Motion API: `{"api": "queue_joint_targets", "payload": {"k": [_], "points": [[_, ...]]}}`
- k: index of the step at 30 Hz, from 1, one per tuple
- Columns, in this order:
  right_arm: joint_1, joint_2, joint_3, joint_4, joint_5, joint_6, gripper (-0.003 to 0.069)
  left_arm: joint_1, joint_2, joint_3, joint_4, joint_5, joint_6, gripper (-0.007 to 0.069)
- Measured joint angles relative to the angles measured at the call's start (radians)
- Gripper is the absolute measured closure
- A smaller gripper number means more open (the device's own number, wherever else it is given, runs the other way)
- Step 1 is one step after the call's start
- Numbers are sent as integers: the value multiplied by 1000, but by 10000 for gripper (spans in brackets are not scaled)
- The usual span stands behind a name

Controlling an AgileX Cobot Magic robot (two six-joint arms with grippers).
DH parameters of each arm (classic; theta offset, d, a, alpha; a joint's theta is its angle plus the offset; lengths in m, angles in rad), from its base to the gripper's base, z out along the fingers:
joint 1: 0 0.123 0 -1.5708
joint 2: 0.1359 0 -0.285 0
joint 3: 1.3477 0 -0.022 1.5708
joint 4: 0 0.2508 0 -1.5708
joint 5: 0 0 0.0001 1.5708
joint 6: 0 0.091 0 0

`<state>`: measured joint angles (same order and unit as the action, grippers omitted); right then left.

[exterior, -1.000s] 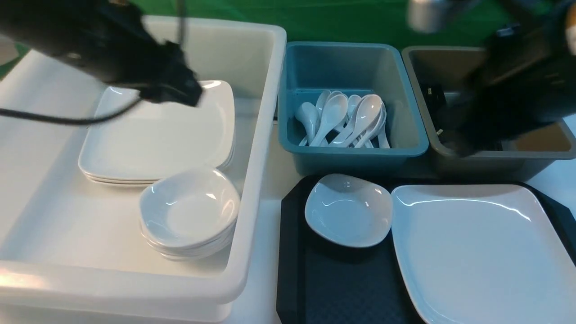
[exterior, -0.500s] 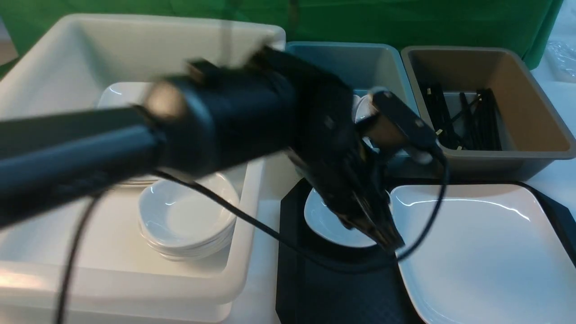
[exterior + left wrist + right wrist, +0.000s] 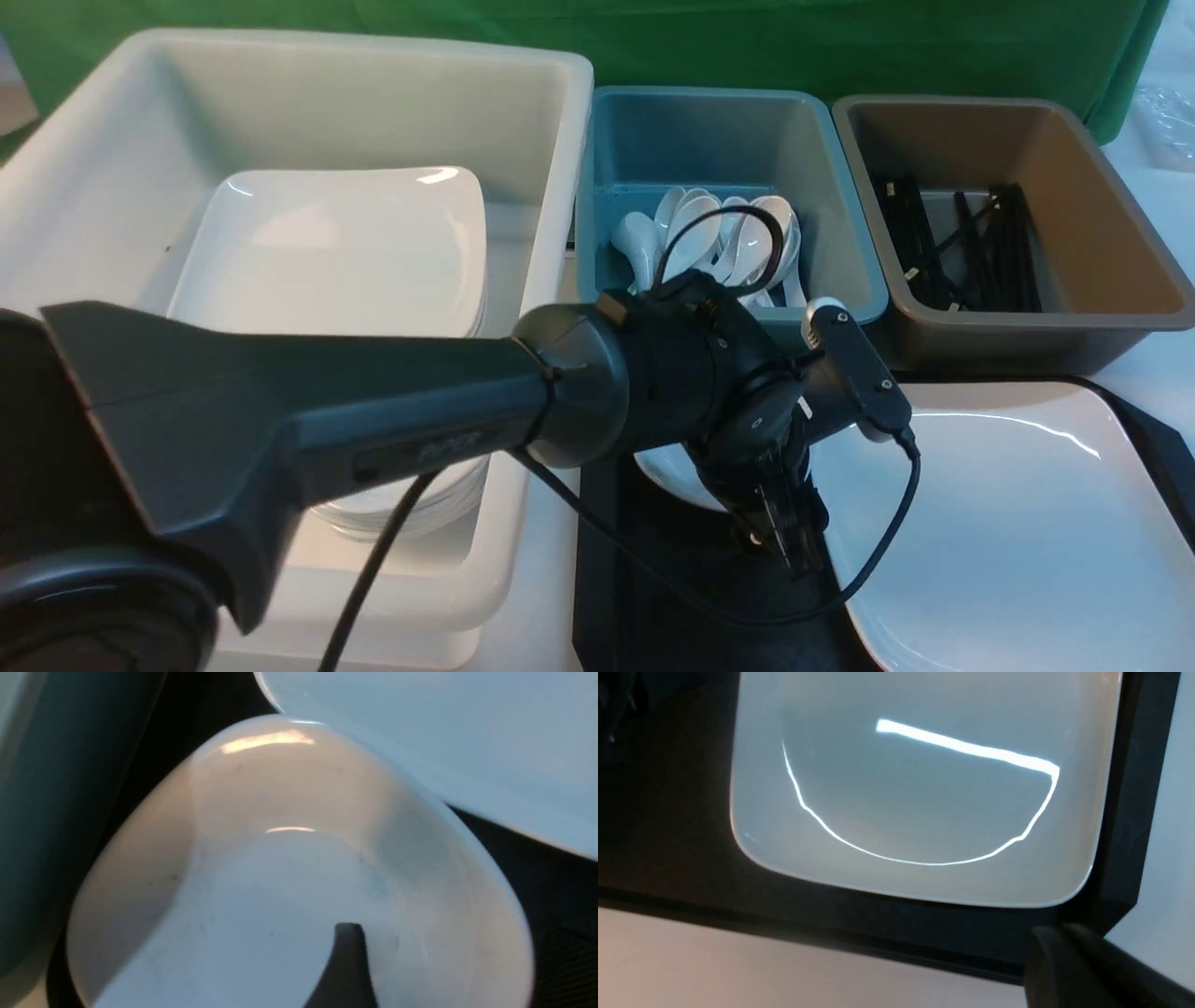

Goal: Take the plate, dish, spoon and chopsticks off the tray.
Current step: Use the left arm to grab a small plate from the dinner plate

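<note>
The small white dish (image 3: 665, 469) sits on the black tray (image 3: 611, 579), mostly hidden by my left arm. Beside it on the tray lies the large white plate (image 3: 1018, 532). My left gripper (image 3: 789, 546) hangs open over the dish's front rim. In the left wrist view one finger (image 3: 349, 961) hovers over the dish (image 3: 280, 872) and the other is out of frame. My right gripper (image 3: 1064, 940) is shut and empty near a tray corner (image 3: 1120, 868), looking down on the plate (image 3: 920, 793). Several spoons (image 3: 724, 243) lie in the blue bin, black chopsticks (image 3: 962, 247) in the brown bin.
A big white tub (image 3: 523, 392) on the left holds a stack of plates (image 3: 336, 252) and a stack of dishes (image 3: 420, 509) half hidden by my arm. The blue bin (image 3: 840, 271) and brown bin (image 3: 1102, 308) stand just behind the tray.
My left arm swung from over the white tub across to the tray and came down over the dish, its jaws spreading. The right arm left the brown bin and went out of the front view.
</note>
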<state>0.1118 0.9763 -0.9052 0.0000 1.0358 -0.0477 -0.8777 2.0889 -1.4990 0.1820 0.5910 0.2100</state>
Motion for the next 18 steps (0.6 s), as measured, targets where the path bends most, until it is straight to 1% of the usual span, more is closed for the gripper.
{"api": "queue_joint_targets", "payload": {"k": [4,5,7,9,10,12,15,18], "points": [[0,0,1,52,-18,-33,622,14,24,0,4,-35,-10,106],[0,0,1,66,-22,-46,622,18,30,0,4,-40,-22,116],[0,0,1,95,-31,-63,622,25,31,0,4,-41,-48,165],[0,0,2,115,-43,-76,622,29,31,0,4,-31,-73,265],[0,0,2,122,-50,-78,622,30,31,0,4,-14,-82,346],[0,0,2,127,-56,-80,622,28,25,-1,18,-9,-79,438],[0,0,2,133,-63,-79,622,28,-11,-11,22,3,-89,529],[0,0,2,140,-68,-80,622,30,-57,-11,5,25,-107,572]]}}
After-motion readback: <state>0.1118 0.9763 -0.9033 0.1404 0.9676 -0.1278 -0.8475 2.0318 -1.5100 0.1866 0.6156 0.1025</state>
